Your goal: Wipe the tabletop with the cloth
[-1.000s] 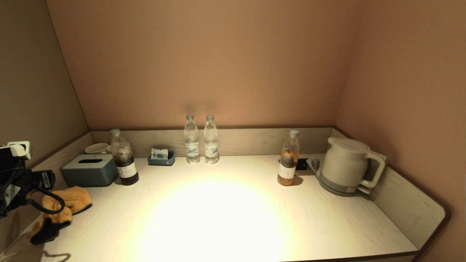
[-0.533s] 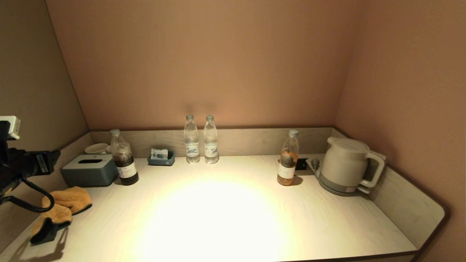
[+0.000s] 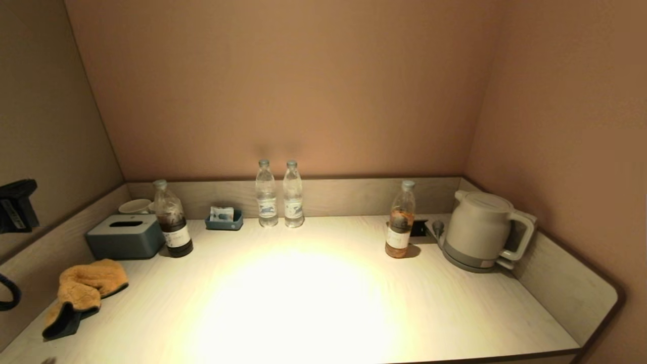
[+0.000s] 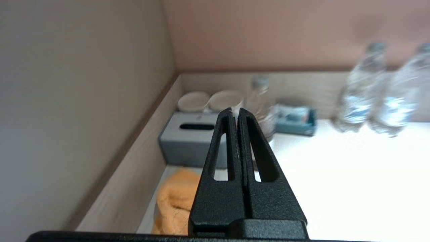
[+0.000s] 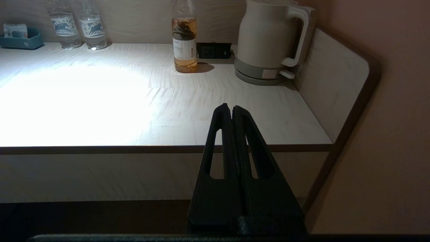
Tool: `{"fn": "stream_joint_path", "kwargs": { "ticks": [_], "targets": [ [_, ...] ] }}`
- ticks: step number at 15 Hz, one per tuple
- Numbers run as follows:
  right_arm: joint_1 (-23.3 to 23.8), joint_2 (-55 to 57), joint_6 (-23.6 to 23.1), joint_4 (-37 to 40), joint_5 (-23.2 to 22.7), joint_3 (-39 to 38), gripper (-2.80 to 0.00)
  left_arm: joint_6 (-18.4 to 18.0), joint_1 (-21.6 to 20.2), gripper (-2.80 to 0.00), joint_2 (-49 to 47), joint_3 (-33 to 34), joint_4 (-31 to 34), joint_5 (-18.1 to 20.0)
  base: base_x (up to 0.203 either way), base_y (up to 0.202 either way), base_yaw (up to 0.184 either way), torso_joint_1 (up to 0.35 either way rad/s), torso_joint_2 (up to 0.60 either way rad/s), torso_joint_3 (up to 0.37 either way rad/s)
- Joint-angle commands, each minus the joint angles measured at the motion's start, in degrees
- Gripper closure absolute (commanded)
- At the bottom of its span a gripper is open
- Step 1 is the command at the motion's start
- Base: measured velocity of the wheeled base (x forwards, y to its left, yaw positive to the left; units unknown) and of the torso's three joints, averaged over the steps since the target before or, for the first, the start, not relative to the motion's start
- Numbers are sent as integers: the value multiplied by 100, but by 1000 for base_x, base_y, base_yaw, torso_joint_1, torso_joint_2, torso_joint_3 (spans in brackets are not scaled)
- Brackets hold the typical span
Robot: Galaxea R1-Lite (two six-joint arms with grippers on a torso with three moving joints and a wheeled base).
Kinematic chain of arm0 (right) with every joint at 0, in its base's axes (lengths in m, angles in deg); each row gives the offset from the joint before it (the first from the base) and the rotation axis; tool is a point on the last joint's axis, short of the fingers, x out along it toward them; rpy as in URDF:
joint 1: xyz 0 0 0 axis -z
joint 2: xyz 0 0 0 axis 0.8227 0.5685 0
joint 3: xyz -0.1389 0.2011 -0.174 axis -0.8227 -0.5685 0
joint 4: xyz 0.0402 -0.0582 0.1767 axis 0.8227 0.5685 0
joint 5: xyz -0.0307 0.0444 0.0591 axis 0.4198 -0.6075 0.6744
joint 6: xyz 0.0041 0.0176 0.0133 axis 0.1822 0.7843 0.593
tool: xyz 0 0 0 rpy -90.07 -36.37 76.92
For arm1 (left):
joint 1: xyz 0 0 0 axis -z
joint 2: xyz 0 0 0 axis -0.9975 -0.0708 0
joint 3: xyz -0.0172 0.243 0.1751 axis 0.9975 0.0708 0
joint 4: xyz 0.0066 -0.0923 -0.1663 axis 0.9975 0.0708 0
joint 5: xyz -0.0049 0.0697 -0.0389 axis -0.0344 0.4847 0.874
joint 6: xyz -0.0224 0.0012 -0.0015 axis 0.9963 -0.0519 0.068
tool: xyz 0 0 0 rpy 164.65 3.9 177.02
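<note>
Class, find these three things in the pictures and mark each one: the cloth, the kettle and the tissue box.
cloth [image 3: 83, 285], head view, on the orange folds near its middle.
kettle [image 3: 475, 227], head view, on the side of its body.
tissue box [image 3: 124, 237], head view, on its front wall below the slot.

Back left corner: grey tissue box [image 3: 124, 236], two cups [image 4: 209, 101] behind, dark bottle [image 3: 172, 221] beside.
Back wall: small blue tray [image 3: 224, 220], two water bottles [image 3: 279, 194].
Right: amber bottle [image 3: 400, 221], kettle [image 3: 480, 229], possibly a socket [image 5: 214, 50] between.
</note>
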Motion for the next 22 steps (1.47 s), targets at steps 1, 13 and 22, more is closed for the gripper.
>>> {"fn": "stream_joint_path", "kwargs": {
  "ticks": [1,13,22],
  "targets": [
    [0,-2,-3,1,-1,0,0,3,15,0,762,110,75,143,0,0,0,0,0,0],
    [0,-2,-3,1,-1,0,0,334,45,0,4261,104,3129,1007,0,0,0,0,0,0],
    [7,-2,-3,1,-1,0,0,514,37,0,5462,-6,4267,1137,0,0,0,0,0,0]
  ]
}}
